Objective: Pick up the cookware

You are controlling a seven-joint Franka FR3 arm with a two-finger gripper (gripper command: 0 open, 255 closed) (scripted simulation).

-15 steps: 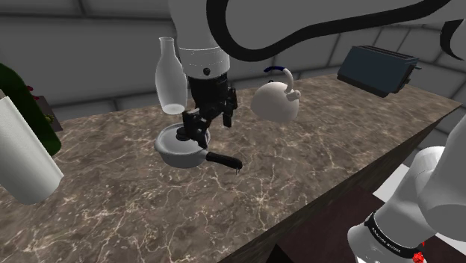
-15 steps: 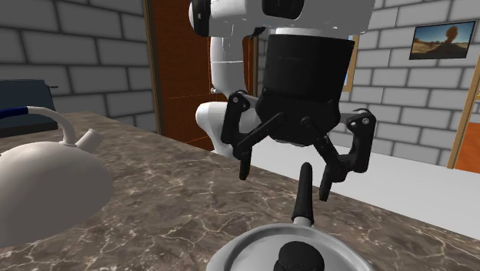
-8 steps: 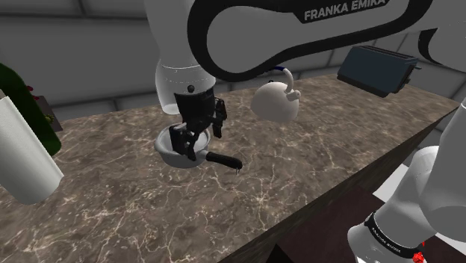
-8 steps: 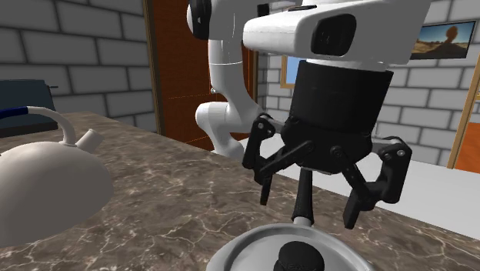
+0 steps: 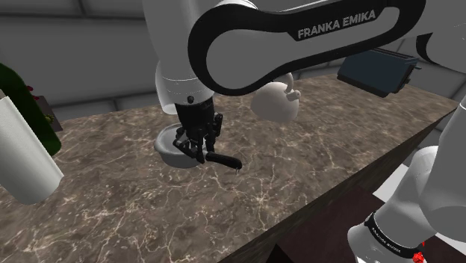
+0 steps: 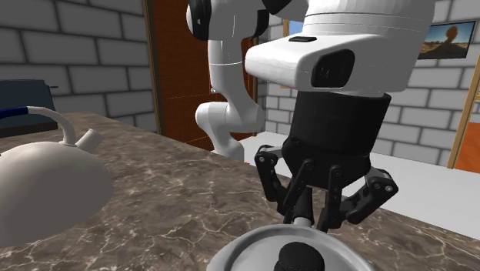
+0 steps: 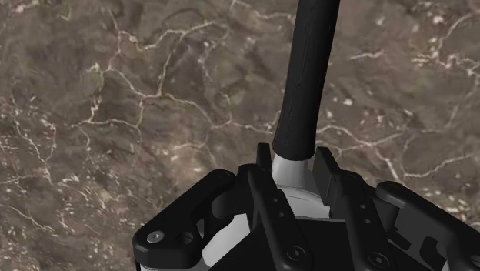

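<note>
Now the black two-finger gripper (image 5: 196, 149) has dropped from above onto the small grey lidded saucepan (image 5: 166, 146) and drawn its spread fingers in, so they pinch the pale neck where the black stick handle (image 7: 308, 77) joins the pot. The saucepan sits on the brown marbled worktop (image 5: 299, 179), near the round white kettle (image 5: 275, 103), and I judge the grasp made and the lift due next. My count: one saucepan, one kettle, one dark toaster (image 5: 377, 69), one white roll (image 5: 22, 161), one green bottle (image 5: 22, 93)

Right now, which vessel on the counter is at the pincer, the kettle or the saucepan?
The grey saucepan: the pincer clasps the base of its black handle, while the white kettle stands apart.
</note>
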